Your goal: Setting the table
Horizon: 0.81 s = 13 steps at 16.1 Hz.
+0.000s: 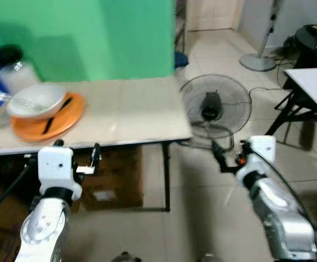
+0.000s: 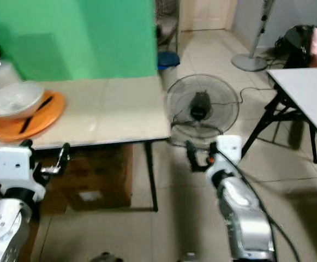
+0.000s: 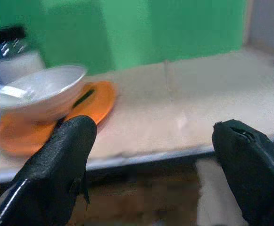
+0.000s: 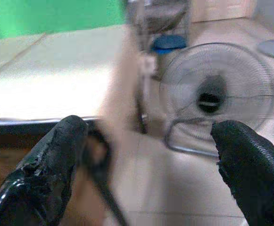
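An orange plate (image 1: 65, 121) lies at the left end of the beige table (image 1: 131, 109). A white bowl (image 1: 37, 100) sits on it, and a black utensil (image 1: 57, 113) leans on the plate beside the bowl. My left gripper (image 1: 76, 146) hovers open and empty just in front of the table's near edge, to the right of the plate; the left wrist view shows the bowl (image 3: 42, 89) and plate (image 3: 96, 101) beyond its fingers. My right gripper (image 1: 229, 148) is open and empty past the table's right end, above the floor.
A jar with a black lid (image 1: 13, 68) stands behind the bowl. A floor fan (image 1: 215, 106) sits just off the table's right end. A cardboard box (image 1: 112, 180) is under the table. Another table (image 1: 313, 87) stands at the far right, with a green screen (image 1: 93, 38) behind the beige table.
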### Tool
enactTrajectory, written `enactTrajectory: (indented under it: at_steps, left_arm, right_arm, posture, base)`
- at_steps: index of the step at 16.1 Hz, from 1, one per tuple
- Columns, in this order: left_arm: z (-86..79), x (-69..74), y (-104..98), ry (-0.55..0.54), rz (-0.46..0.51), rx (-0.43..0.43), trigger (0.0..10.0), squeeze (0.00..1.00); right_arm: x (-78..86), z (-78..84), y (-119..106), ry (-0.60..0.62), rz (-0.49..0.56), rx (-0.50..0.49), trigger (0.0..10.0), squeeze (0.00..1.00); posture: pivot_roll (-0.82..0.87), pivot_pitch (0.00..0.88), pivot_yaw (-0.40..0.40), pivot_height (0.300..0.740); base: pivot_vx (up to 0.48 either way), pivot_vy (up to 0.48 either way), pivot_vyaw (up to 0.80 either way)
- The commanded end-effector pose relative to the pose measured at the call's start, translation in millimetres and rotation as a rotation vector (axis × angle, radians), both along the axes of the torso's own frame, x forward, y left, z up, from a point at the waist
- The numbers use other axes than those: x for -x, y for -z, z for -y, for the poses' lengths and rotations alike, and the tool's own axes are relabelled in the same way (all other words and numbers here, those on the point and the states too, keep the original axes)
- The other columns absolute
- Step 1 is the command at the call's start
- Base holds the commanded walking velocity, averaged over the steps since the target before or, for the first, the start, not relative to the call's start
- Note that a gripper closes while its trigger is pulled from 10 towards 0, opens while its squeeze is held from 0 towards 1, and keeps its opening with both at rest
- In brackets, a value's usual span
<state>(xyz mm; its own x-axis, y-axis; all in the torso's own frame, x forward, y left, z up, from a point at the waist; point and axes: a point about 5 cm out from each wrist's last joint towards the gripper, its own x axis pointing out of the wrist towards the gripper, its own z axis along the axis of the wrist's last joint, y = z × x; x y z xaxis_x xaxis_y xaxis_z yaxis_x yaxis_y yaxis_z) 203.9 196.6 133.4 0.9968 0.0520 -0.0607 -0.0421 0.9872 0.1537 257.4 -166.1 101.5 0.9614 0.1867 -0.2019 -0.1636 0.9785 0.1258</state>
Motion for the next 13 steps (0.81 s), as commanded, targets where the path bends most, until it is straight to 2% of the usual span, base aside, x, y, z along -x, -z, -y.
enactTrajectory:
  at_steps: [1,5,7,10,13]
  left_arm:
    - [-0.7,-0.1,-1,-0.008,-0.001,-0.005,10.0,0.10]
    - [-2.6,1.0,-1,-0.027,0.001,0.005,10.0,0.10]
    - [-0.5,1.9,-2,-0.043,-0.011,0.014,10.0,0.07]
    - [-0.4,1.6,-5,-0.060,0.025,0.022,10.0,0.09]
    - [-1.2,1.6,-7,-0.052,0.028,0.019,10.0,0.10]
  right_arm:
    - [-2.3,1.9,-4,0.003,0.007,0.001,10.0,0.00]
    - [-4.0,-0.3,-5,-0.006,0.003,-0.006,10.0,0.00]
    - [-4.1,-3.4,-4,-0.024,-0.003,-0.013,10.0,0.00]
    - [-3.3,-9.4,-3,-0.057,-0.006,-0.003,10.0,0.00]
    - [-3.4,-11.7,-3,-0.067,-0.005,0.015,10.0,0.00]
  posture:
    - [-0.07,0.050,0.055,0.740]
    - [-0.06,0.050,0.048,0.740]
    - [-0.06,0.052,0.049,0.740]
    - [-0.05,0.054,0.058,0.740]
    - [-0.04,0.054,0.057,0.740]
  base:
    - [0.000,0.356,0.00]
    - [0.000,0.346,0.00]
    - [0.000,0.000,0.00]
    - [0.000,0.000,0.00]
    - [0.350,0.000,0.79]
